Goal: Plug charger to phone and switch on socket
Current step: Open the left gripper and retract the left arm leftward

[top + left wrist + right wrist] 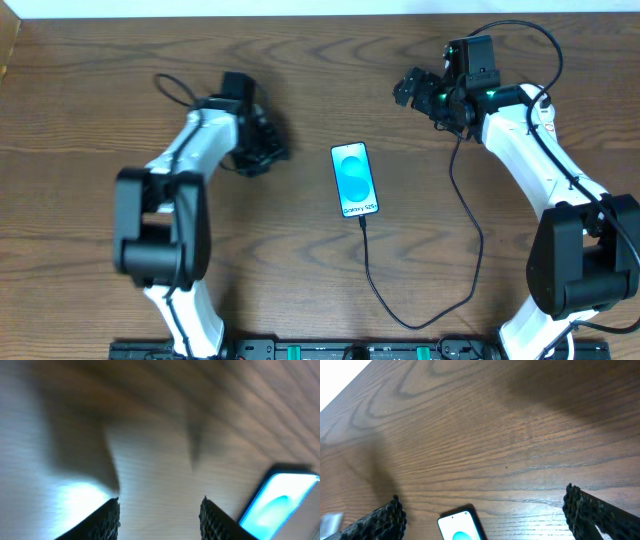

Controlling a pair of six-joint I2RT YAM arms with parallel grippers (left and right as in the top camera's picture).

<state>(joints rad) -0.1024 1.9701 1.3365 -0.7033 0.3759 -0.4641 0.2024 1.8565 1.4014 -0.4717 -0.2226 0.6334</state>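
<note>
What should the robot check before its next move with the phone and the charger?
1. Phone lying flat on the table, screen lit: ok.
2. Charger cable meets the phone's bottom edge: ok, it looks plugged in.
3. Left hand open, nothing in it: ok.
4. Right hand wide open and empty: ok.
5. Socket found: not ok. No view shows it clearly, and the cable's far end runs up under the right arm.
6. Socket switch on: cannot tell.
</note>
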